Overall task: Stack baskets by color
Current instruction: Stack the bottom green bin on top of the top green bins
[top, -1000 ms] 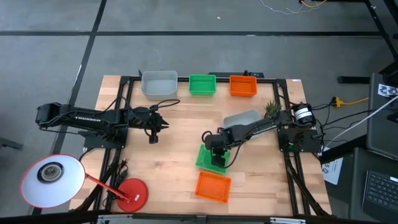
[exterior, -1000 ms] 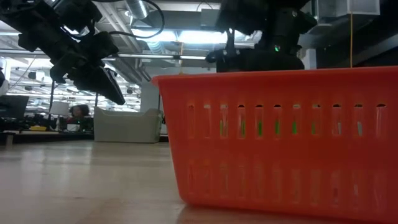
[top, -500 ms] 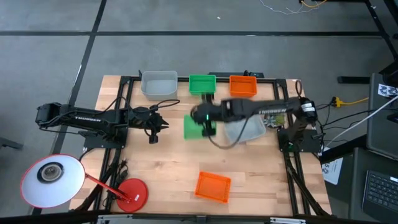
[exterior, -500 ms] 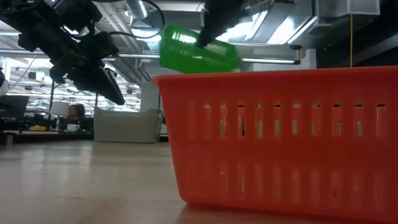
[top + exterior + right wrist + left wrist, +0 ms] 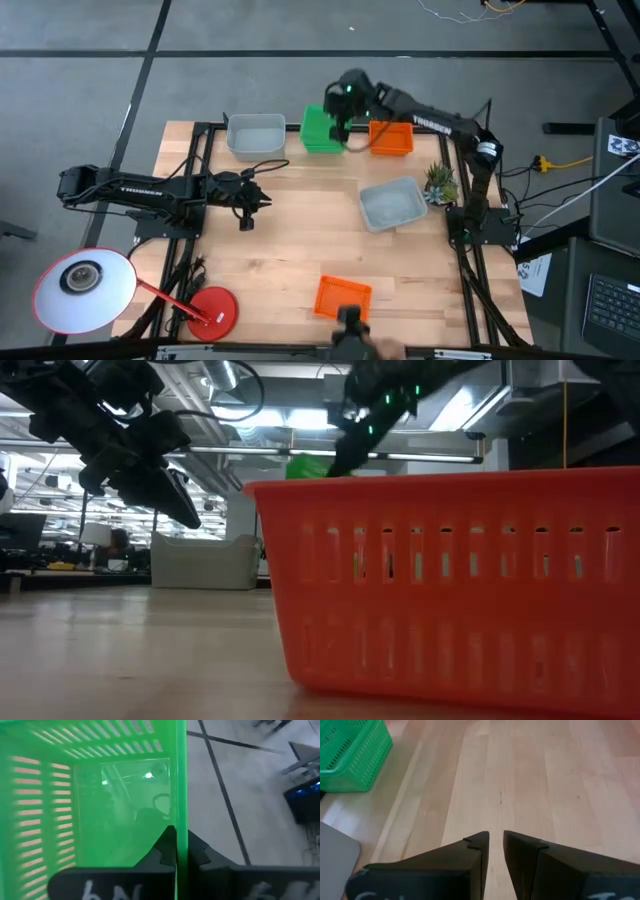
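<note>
right gripper: right gripper (image 5: pixel 340 118) is clamping the wall of a green basket (image 5: pixel 320 128), fingers pinched tight on the thin side panel, at the table's far edge.
held basket position: it is hanging over the green spot in the far row, between the grey basket (image 5: pixel 255 134) and the orange basket (image 5: pixel 391 138); whether another green one is sitting under it cannot be told from above.
left gripper: left gripper (image 5: pixel 246 215) is hovering over bare wood on the left half, holding nothing, fingers nearly together with a slim gap.
other baskets: a loose grey basket (image 5: pixel 391 204) is lying mid-table beside the potted plant (image 5: pixel 438 181); a loose orange basket (image 5: pixel 342 299) is sitting near the front edge.
risk, tilt: one-wall pinch is likely letting the basket hang crooked, so a corner may catch on the rim below instead of nesting.
risk, overshoot: the carry is ending close to the table's far edge; a release off-centre could drop it behind the table or onto a neighbour.
right wrist view only: it is showing the grip itself (image 5: pixel 175 851), the green wall running between the two fingers, with floor beyond.
low view only: the front orange basket (image 5: pixel 450 580) is blocking most of the scene; only a sliver of green (image 5: pixel 308 466) is peeking above its rim.
left wrist view only: a green basket (image 5: pixel 351 751) is showing resting on the wood.
</note>
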Available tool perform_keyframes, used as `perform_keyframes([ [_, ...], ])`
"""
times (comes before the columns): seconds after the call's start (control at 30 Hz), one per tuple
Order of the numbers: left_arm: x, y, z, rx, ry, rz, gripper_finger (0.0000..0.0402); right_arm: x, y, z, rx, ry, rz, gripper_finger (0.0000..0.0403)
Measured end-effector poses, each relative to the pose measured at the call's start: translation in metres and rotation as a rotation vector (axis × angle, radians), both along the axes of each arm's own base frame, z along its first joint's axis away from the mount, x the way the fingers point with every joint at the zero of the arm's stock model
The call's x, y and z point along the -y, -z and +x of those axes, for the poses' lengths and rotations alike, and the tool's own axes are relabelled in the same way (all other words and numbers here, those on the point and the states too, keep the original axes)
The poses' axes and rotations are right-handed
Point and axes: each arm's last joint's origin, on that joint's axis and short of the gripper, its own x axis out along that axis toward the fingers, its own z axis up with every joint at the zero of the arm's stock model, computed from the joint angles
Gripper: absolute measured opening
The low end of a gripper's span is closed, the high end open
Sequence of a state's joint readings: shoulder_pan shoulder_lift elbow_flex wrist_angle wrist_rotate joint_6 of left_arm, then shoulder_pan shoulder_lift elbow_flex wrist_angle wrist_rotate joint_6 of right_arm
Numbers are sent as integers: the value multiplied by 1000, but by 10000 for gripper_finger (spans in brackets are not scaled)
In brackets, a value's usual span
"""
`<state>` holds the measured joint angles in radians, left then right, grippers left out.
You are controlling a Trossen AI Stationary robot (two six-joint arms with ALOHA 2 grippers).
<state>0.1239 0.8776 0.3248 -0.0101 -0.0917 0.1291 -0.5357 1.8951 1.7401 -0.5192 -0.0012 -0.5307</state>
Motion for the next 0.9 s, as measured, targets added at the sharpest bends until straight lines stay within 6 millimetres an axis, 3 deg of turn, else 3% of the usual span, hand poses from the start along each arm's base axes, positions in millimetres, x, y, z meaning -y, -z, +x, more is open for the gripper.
perform_keyframes([
  [0.13, 0, 0, 0, -2, 6, 10, 50, 46, 20, -9, 84, -40, 84, 0],
  [0.23, 0, 0, 0, -2, 7, 11, 50, 63, 36, -10, 114, -41, 143, 0],
  [0.4, 0, 0, 0, 0, 8, 12, 50, 68, 56, -12, 39, -23, 209, 0],
  [0.9, 0, 0, 0, -2, 16, 27, 50, 69, 66, -13, -53, 4, 161, 0],
])
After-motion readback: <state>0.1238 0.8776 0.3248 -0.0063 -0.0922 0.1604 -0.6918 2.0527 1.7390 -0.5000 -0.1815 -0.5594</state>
